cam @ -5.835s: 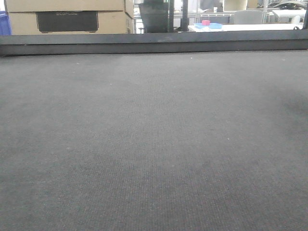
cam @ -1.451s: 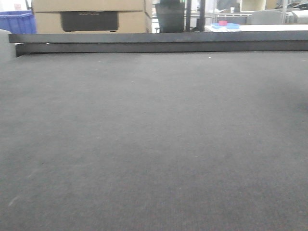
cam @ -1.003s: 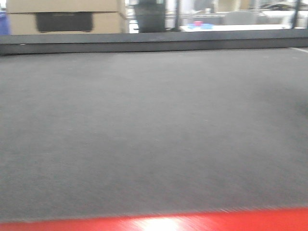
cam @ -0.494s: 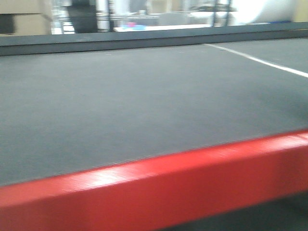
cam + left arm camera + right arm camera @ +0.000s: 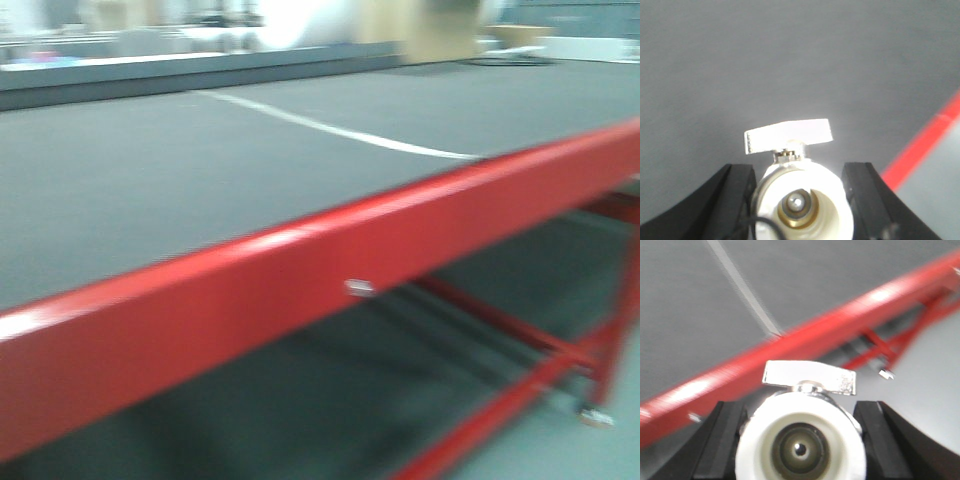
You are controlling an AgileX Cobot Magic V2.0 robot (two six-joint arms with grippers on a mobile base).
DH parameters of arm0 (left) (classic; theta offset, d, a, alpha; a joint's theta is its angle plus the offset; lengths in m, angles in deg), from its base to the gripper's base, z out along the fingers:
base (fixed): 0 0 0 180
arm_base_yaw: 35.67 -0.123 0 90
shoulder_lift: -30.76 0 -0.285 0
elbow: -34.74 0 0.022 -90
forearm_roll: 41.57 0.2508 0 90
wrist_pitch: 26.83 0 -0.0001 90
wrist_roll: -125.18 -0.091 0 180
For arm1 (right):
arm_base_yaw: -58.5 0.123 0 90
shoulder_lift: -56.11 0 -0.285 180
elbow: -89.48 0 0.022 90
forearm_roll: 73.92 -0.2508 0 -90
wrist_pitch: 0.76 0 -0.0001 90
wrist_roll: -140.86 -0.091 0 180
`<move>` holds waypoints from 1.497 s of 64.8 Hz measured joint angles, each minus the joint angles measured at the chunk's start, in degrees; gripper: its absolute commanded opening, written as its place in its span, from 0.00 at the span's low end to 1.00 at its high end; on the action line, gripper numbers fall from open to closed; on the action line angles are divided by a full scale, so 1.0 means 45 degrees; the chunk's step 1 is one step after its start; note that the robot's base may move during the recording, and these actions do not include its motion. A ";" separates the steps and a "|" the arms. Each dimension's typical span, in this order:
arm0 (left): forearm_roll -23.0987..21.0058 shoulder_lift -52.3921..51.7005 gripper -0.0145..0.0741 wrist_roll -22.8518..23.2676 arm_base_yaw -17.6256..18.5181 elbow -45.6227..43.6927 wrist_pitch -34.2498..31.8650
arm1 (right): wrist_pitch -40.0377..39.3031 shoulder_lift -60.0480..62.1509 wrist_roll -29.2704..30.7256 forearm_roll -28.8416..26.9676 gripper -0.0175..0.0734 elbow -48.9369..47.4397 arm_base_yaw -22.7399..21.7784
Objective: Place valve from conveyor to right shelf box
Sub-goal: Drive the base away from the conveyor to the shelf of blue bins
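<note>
A red frame beam (image 5: 330, 265) edges the conveyor (image 5: 150, 190), a white seam (image 5: 330, 128) crossing it.

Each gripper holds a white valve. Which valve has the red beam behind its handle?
The valve in the right gripper: the red beam crosses behind its handle. The left gripper holds the other valve against mostly grey conveyor.

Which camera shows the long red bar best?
The front camera: the red bar runs across the whole picture, with its legs underneath. The right wrist camera shows a blurry stretch behind a white valve; the left wrist camera catches only a corner.
</note>
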State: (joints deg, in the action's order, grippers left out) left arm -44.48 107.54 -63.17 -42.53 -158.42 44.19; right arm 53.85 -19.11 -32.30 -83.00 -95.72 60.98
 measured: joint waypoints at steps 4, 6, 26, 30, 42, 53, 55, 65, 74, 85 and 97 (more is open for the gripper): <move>0.0000 0.0000 0.04 0.0000 0.0000 0.0000 0.0000 | 0.0000 0.0000 0.0000 0.0000 0.02 0.0000 0.0000; 0.0000 0.0000 0.04 0.0000 0.0000 0.0000 0.0000 | 0.0000 0.0000 0.0000 0.0000 0.02 0.0000 0.0000; -0.0019 0.0000 0.04 0.0000 0.0000 0.0000 0.0000 | 0.0000 0.0000 0.0000 0.0026 0.02 0.0000 0.0000; -0.0019 0.0000 0.04 0.0000 0.0000 0.0000 0.0000 | 0.0000 0.0000 0.0000 0.0026 0.02 0.0000 0.0000; -0.0019 0.0000 0.04 0.0000 0.0000 0.0000 0.0000 | 0.0000 0.0000 0.0000 0.0026 0.02 0.0000 0.0000; -0.0019 0.0000 0.04 0.0000 0.0000 0.0000 0.0000 | 0.0000 0.0000 0.0000 0.0026 0.02 0.0000 0.0000; -0.0019 0.0000 0.04 0.0000 0.0000 0.0000 0.0000 | 0.0000 0.0000 0.0000 0.0026 0.02 0.0000 0.0000; -0.0019 0.0000 0.04 0.0000 0.0000 0.0000 0.0000 | 0.0000 0.0000 0.0000 0.0026 0.02 0.0000 0.0000; -0.0019 0.0000 0.04 0.0000 0.0000 0.0000 0.0000 | 0.0000 0.0000 0.0000 0.0026 0.02 0.0000 0.0000; -0.0019 0.0000 0.04 0.0000 0.0000 0.0000 0.0000 | 0.0000 0.0000 0.0000 0.0026 0.02 0.0000 0.0000; -0.0019 0.0000 0.04 0.0000 0.0000 0.0000 0.0000 | 0.0000 0.0000 0.0000 0.0026 0.02 0.0000 0.0000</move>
State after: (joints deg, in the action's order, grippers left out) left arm -44.56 107.54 -63.17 -42.53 -158.42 44.19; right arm 53.85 -19.11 -32.30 -82.89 -95.72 60.98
